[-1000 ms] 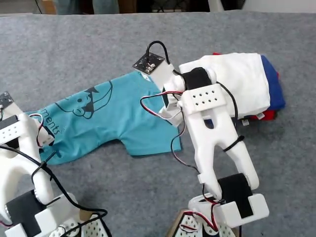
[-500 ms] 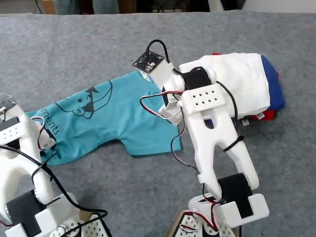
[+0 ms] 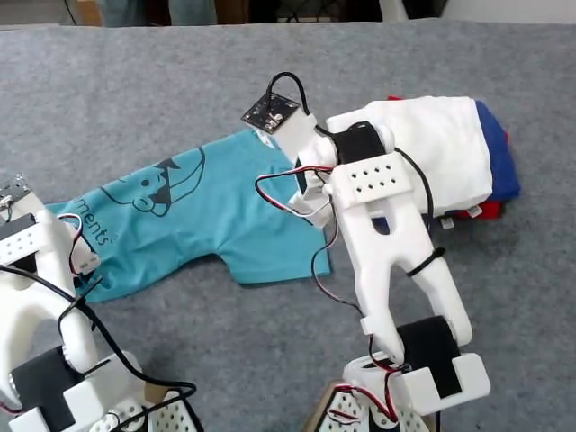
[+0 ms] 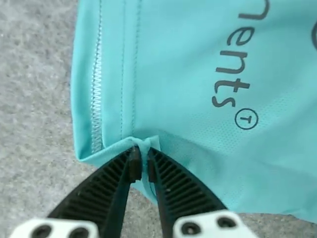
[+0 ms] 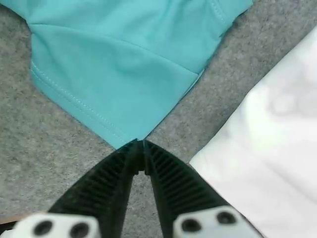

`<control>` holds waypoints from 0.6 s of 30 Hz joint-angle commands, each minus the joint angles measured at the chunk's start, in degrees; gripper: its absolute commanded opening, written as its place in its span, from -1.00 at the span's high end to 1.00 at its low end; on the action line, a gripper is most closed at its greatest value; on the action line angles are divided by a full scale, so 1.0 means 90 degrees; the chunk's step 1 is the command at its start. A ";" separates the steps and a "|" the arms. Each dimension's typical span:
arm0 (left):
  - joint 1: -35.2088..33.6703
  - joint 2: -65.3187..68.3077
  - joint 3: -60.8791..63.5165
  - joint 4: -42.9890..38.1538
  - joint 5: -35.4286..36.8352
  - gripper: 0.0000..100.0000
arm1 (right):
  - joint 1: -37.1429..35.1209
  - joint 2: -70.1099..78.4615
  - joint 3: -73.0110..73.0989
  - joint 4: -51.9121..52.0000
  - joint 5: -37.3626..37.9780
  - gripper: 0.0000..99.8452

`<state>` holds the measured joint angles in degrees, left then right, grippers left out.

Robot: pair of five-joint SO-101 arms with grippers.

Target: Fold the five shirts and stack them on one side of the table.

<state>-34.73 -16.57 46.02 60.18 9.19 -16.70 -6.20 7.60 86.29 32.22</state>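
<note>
- Lying flat across the left and middle of the high view, the teal shirt (image 3: 198, 216) rests on the grey tabletop (image 3: 135, 90) with its printed side up. A sleeve sticks out toward the lower middle of the frame.
- The left jaws, at the end of the left arm (image 3: 36, 270) in the lower left, are closed almost fully on a small pinch of the teal shirt's stitched edge at its left end. The cloth puckers up between the tips.
- The right jaws, under the right arm (image 3: 378, 216) at the centre of the frame, are shut on nothing, above the very tip of a corner at the shirt's right end.
- Just right of that corner, in the upper right, sits a stack of folded shirts. A white shirt (image 3: 441, 144) lies on top, a blue shirt (image 3: 504, 166) shows beneath it, and a red shirt (image 3: 490, 212) peeks out lowest.
</note>
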 commanded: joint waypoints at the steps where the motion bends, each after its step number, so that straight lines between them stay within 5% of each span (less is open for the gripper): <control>1: -0.0024 -0.0098 -0.0093 0.0010 -0.0029 0.94 | 0.0088 -0.0249 -0.0005 -0.0059 0.0029 0.97; 8: -0.0103 -0.0117 -0.0728 0.0440 -0.0039 0.94 | 0.0000 -0.0288 -0.0425 0.1055 -0.0166 0.97; 18: -0.0103 -0.0117 -0.1548 0.0889 -0.0010 0.94 | 0.0020 -0.0308 0.0327 0.1621 -0.2911 0.97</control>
<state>-35.25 -16.57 35.56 67.82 9.19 -16.70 -6.46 8.22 100.35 12.00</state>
